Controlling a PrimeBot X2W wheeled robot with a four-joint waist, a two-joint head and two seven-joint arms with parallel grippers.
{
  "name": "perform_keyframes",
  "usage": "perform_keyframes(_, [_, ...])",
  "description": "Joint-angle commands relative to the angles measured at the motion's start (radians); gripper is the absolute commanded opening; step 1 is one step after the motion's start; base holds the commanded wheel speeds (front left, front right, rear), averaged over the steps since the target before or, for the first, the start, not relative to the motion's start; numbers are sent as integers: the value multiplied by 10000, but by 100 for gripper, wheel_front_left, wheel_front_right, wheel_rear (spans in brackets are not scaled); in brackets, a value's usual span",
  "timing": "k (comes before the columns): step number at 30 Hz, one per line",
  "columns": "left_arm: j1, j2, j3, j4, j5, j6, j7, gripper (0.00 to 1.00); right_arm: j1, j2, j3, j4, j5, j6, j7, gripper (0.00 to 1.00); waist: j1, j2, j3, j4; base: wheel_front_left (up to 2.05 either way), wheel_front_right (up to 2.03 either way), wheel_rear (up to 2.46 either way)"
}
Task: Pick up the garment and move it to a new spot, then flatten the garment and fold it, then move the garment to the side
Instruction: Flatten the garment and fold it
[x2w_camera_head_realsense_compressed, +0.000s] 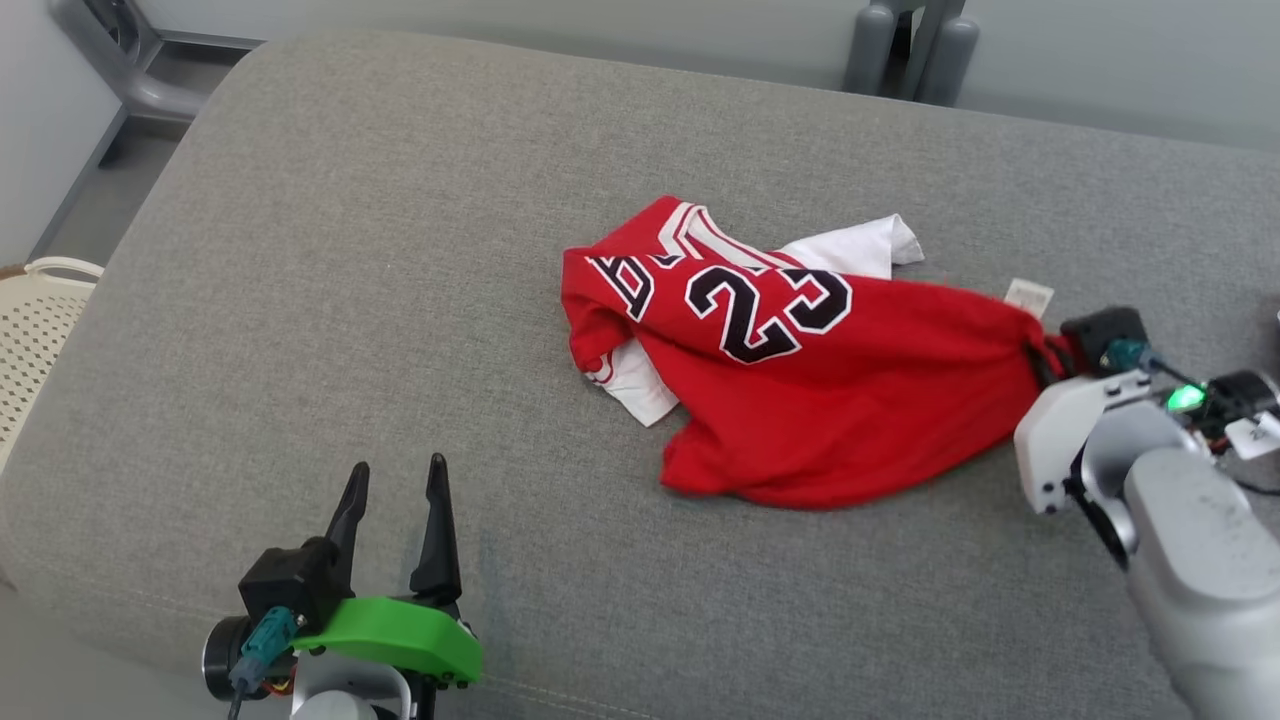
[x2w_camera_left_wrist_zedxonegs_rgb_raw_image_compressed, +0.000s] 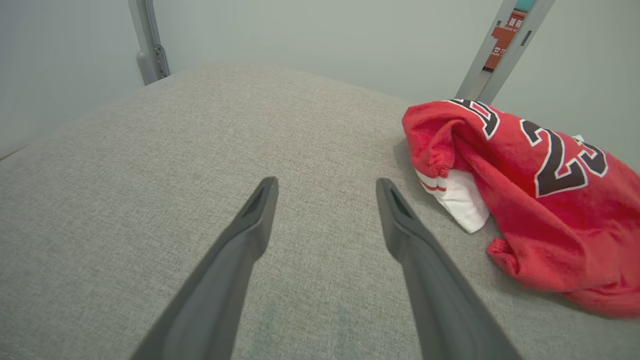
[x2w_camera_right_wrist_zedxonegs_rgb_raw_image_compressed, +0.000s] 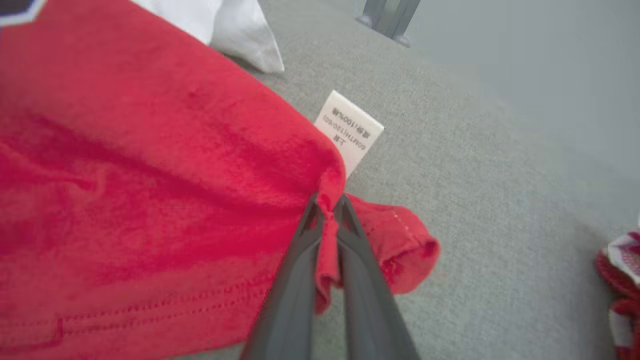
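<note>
The jersey (x2w_camera_head_realsense_compressed: 800, 400) lies crumpled near the middle of the cushion (x2w_camera_head_realsense_compressed: 350, 250), red with white lining showing and a label (x2w_camera_right_wrist_zedxonegs_rgb_raw_image_compressed: 350, 131) sticking out at its right end. The right pincer (x2w_camera_right_wrist_zedxonegs_rgb_raw_image_compressed: 327, 207) is clenched on a thin fold of red cloth at that end, low over the cushion's right part. The left pincer (x2w_camera_head_realsense_compressed: 395, 480) hangs released, fingers apart, over the cushion's near left part, well apart from the jersey. The cloth looks soft, light and limp. It will likely sag and drag if raised by one corner, and so narrow a pinch may slip. A hem or shoulder seam would probably give a firmer hold for flattening.
</note>
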Motion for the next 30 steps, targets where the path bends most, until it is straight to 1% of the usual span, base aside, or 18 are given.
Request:
perform_keyframes(1, [-221,-55,4,8,63,-55,-72,100,-402,-247,17,-122,29,-18,36,0,0,0,85,31,0,0,0])
perform_keyframes(4, [-306,-134,-50,7,88,-110,-86,100,-1026,-608,83,-228,57,-18,214,0,0,0,217,141,0,0,0])
perform_keyframes(7, [-429,-245,-126,39,147,-211,-76,100,-1685,-1176,92,-144,-14,-18,466,0,0,0,379,377,0,0,0])
perform_keyframes(15, [-692,-498,-357,98,337,-487,-78,100,-3136,-2484,44,658,-375,-18,1050,0,0,0,892,1134,0,0,0])
perform_keyframes(17, [-775,-552,-402,115,393,-558,-77,100,-3470,-2675,70,924,-486,-18,1131,0,0,0,1024,1302,0,0,0])
perform_keyframes(21, [-896,-648,-450,133,512,-636,-78,100,-4104,-2688,132,1476,-691,-18,1045,0,0,0,1217,1434,0,0,0])
perform_keyframes(22, [-914,-662,-467,146,539,-645,-78,100,-4218,-2630,119,1614,-733,-18,993,5,0,0,1234,1440,0,0,0])
perform_keyframes(24, [-962,-677,-475,173,614,-661,-78,100,-4394,-2401,76,1905,-826,-18,783,84,0,0,1224,1402,0,0,0])
perform_keyframes(25, [-977,-678,-484,199,636,-682,-79,100,-4449,-2285,44,2076,-914,-18,652,100,0,0,1191,1361,0,0,0])
perform_keyframes(30, [-913,-675,-404,285,711,-729,-79,100,-4381,-1678,91,2598,-1099,-18,-230,100,0,0,719,976,0,0,0])
